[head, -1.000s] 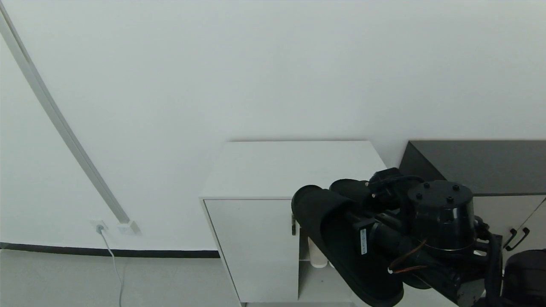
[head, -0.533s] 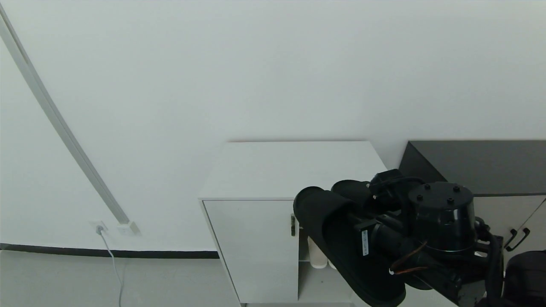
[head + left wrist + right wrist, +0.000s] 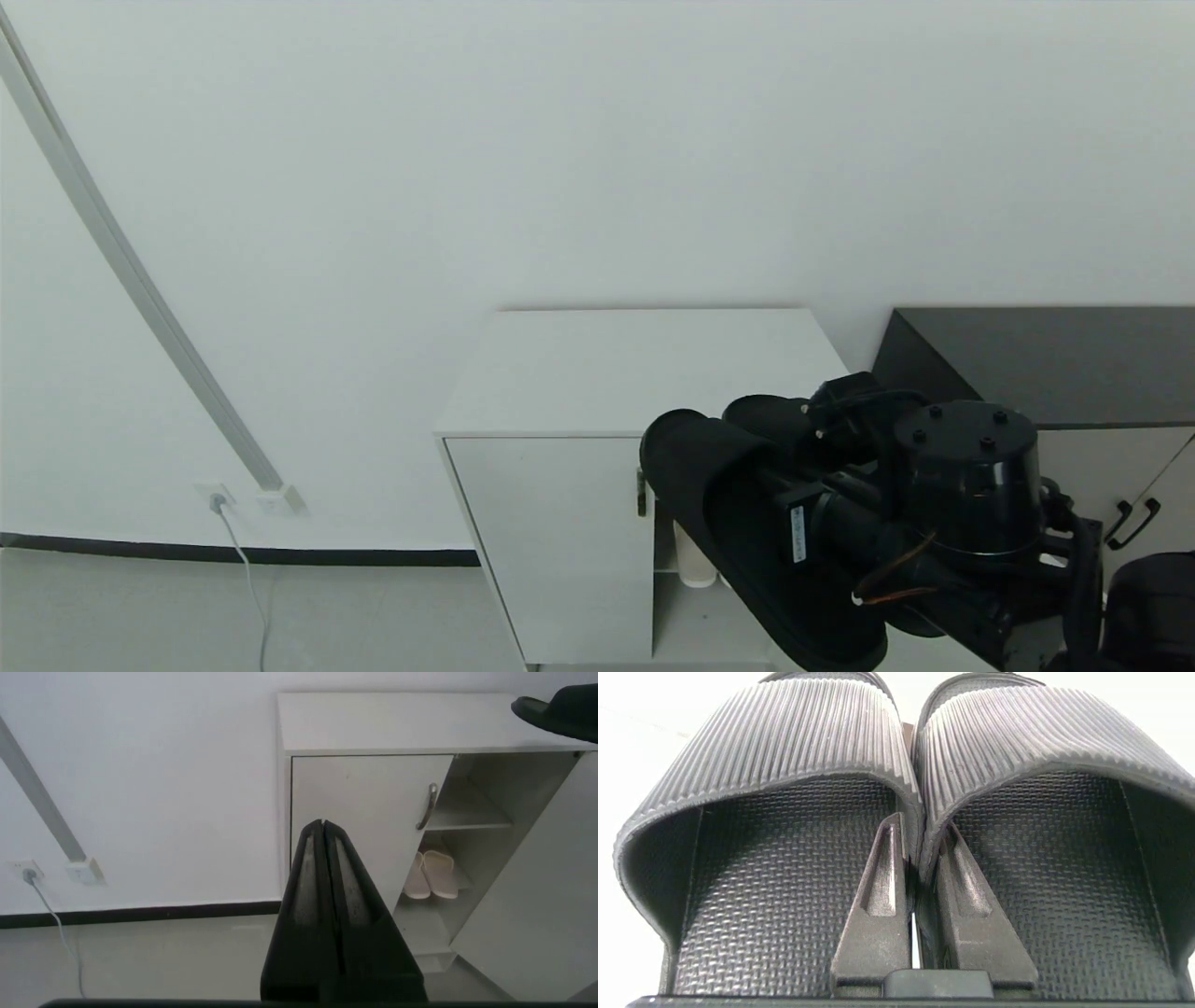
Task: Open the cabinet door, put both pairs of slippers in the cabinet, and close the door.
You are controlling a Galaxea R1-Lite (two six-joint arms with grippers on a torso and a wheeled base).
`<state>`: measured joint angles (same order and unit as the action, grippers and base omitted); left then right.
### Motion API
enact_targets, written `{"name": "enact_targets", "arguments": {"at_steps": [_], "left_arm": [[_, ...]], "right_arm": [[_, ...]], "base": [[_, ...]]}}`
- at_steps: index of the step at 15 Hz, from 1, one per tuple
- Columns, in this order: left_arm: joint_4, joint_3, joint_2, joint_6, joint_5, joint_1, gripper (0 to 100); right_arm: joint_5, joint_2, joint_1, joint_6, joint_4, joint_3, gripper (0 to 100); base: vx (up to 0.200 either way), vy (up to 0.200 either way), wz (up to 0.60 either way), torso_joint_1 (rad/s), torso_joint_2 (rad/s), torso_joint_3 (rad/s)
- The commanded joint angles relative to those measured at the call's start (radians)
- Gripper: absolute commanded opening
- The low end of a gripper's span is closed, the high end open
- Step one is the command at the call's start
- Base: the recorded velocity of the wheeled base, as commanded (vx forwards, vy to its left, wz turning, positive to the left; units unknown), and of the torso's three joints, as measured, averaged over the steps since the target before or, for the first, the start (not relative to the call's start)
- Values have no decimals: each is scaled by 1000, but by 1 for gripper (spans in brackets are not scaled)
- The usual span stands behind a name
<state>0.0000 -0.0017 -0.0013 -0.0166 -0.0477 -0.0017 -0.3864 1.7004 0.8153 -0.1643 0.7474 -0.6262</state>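
Here, the pair of black slippers (image 3: 747, 523) hangs side by side, ribbed straps up and textured footbeds showing. The right gripper (image 3: 920, 845) is clamped on the two inner strap edges, pressed together between its fingers. The pair is held in front of the white cabinet (image 3: 635, 373), level with its top, before the open right half. The left door (image 3: 551, 541), with its small handle (image 3: 641, 492), is closed; the right door (image 3: 542, 877) is swung wide. Inside, a pale pair of slippers (image 3: 430, 875) stands on the lower level, under a shelf (image 3: 467, 817). The left gripper (image 3: 323, 835) has its fingers together on nothing, well back from the cabinet. A dark cabinet (image 3: 1046, 364) stands just to the right, and a wall socket (image 3: 217, 495) with a cable is to the left.
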Motion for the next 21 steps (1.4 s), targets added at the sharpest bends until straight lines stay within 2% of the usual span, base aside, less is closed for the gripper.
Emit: {"name": "enact_targets", "arguments": {"at_steps": [1, 13, 21], "left_arm": [[0, 0, 1, 1, 0, 0, 0], [0, 0, 1, 1, 0, 0, 0], [0, 0, 1, 1, 0, 0, 0]], "right_arm": [[0, 2, 1, 5, 4, 2, 0], [-3, -42, 5, 6, 4, 83, 0], [0, -36, 5, 3, 6, 89, 0]], "base": [[0, 0, 0, -149, 310, 159], [0, 0, 0, -160, 367, 203], [0, 0, 0, -221, 538, 315]]}}
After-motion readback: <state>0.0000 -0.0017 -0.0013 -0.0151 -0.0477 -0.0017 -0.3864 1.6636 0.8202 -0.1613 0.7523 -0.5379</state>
